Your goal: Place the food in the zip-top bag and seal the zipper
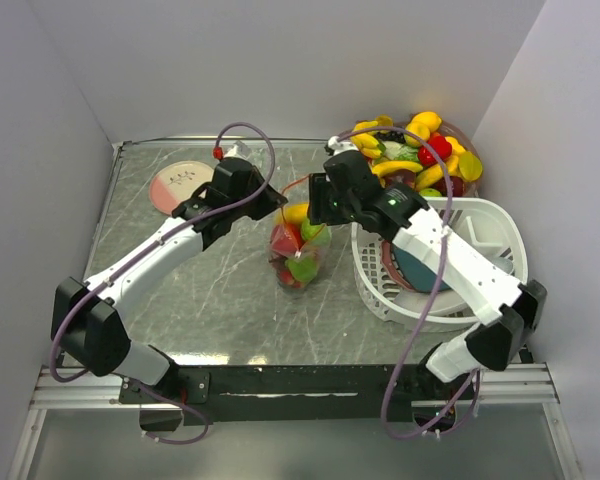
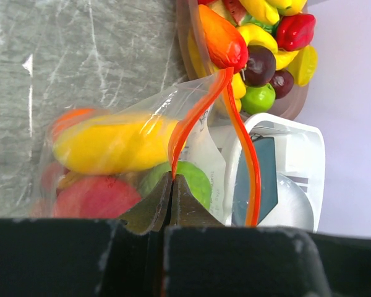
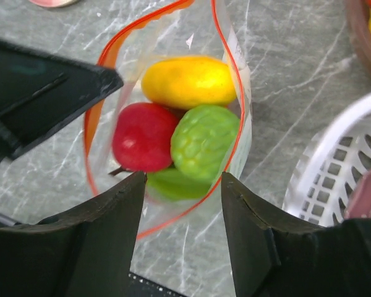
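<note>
The zip-top bag (image 1: pixel 298 255) is stood upright near the middle of the table (image 1: pixel 200 300), just left of the white basket (image 1: pixel 510 235). Its mouth gapes upward — the zipper (image 2: pixel 198 114) is unsealed and spread into a wide loop. Inside the bag, a yellow piece (image 3: pixel 188 80), a red piece (image 3: pixel 142 136) and a knobbly green piece (image 3: pixel 204 139) are packed against one another, and a smoother green piece (image 3: pixel 167 184) is partly seen beneath them.

The left gripper (image 2: pixel 171 195) is clenched on the zipper at the side of the bag nearer the left arm, and the orange-red strip is pinched between its closed fingers. The right gripper (image 3: pixel 180 182) is held above the bag's mouth with its fingers spread apart — nothing is gripped between them. More food (image 1: pixel 420 140) is heaped in the clear bowl (image 2: pixel 183 37) at the far right corner, beyond the basket.
</note>
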Motion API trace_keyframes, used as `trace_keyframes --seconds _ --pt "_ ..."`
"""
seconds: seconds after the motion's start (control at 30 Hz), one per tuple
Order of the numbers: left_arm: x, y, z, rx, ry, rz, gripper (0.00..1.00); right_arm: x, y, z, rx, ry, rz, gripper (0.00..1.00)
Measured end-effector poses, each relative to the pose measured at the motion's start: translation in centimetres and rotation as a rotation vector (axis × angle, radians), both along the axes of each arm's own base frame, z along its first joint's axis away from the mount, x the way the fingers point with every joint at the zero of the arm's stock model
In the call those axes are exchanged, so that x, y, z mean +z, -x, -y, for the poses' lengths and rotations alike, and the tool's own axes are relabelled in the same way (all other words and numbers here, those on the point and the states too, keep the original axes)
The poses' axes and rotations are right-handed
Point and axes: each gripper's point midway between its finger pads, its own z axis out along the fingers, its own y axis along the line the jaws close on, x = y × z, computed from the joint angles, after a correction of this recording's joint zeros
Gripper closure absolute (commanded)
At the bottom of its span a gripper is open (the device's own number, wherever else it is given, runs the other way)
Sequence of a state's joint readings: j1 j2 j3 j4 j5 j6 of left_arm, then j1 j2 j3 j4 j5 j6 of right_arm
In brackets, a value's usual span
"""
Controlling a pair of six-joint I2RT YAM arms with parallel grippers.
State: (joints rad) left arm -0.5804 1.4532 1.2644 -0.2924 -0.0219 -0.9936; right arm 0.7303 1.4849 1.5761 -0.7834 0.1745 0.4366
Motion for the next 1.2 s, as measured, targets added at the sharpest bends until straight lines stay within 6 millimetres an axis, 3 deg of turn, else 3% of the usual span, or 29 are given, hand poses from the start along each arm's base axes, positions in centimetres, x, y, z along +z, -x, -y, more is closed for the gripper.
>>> trace_keyframes --seconds 0.27,0.37,0.63,1.2 --pt "0.1 -0.2 2.1 -0.028 0.026 0.001 0.99 3.6 4.0 1.1 0.023 -0.141 -0.013 0.40" --pt "0.1 -0.1 2.8 -0.044 0.035 0.004 0.99 2.9 5.9 0.8 0.053 -0.190 -0.080 0.42" --pt "0.2 0.1 3.6 -0.066 0.041 0.004 0.99 -1.9 8.2 -0.3 0.073 -0.192 -0.287 0.52" --pt "0.2 0.3 4.5 -0.091 0.039 0.013 0.98 -4.0 8.9 -0.6 0.043 -0.193 -0.379 0.58"
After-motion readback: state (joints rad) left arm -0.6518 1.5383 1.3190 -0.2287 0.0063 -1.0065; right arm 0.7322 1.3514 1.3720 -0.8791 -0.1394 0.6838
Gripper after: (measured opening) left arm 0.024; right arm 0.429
